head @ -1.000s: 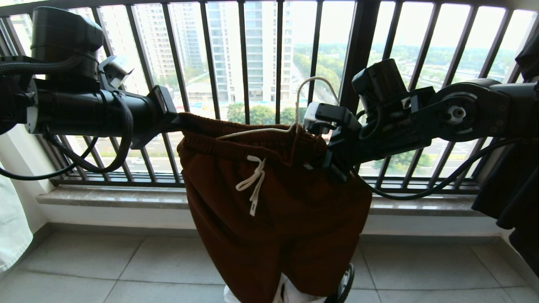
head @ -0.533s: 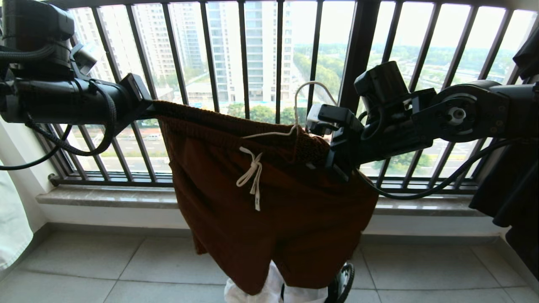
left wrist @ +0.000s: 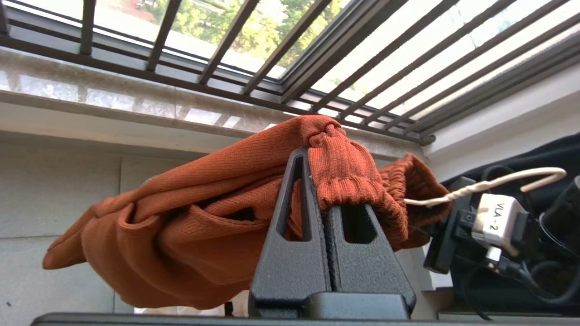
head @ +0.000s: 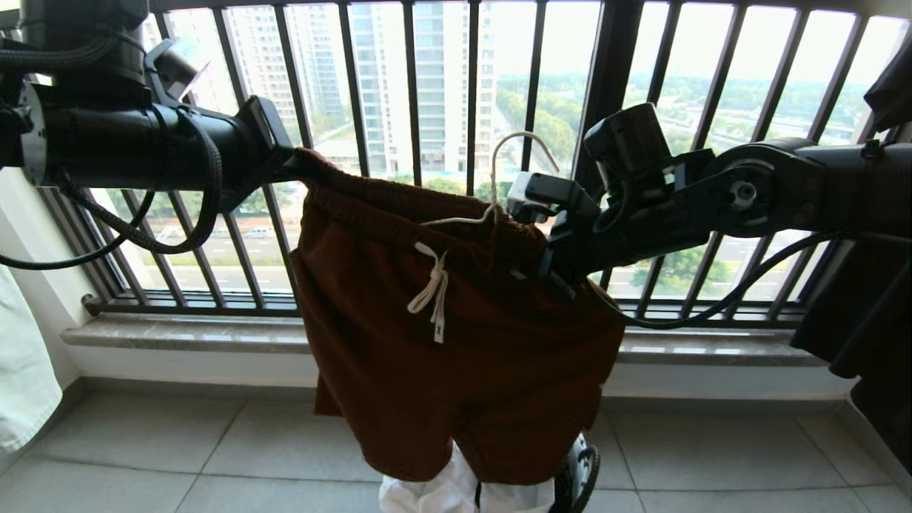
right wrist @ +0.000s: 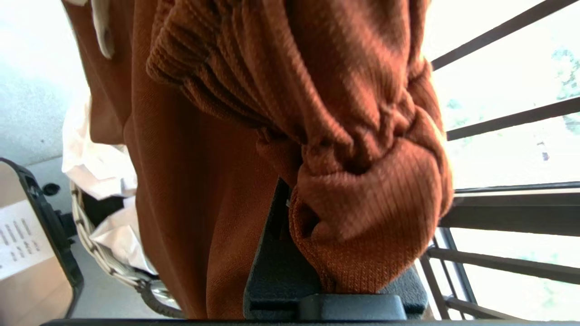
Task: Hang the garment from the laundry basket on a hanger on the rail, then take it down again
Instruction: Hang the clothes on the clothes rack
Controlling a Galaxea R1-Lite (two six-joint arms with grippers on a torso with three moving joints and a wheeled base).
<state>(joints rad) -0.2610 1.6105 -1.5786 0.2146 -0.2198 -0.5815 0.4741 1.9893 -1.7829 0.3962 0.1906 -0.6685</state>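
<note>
We clamp our left gripper (left wrist: pixel 324 199) and right gripper (right wrist: pixel 290 213) on the rust-brown elastic-waist shorts (head: pixel 456 342), 1 at each waistband end, stretching it beneath the thin cream wire hanger (head: pixel 491 192) for threading.

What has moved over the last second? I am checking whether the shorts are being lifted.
The left gripper rose, lifting its end of the shorts waistband; the hem now hangs higher above the white cloth. The right gripper barely shifted. Both stay shut on the waistband, and the hanger is still inside it.
</note>
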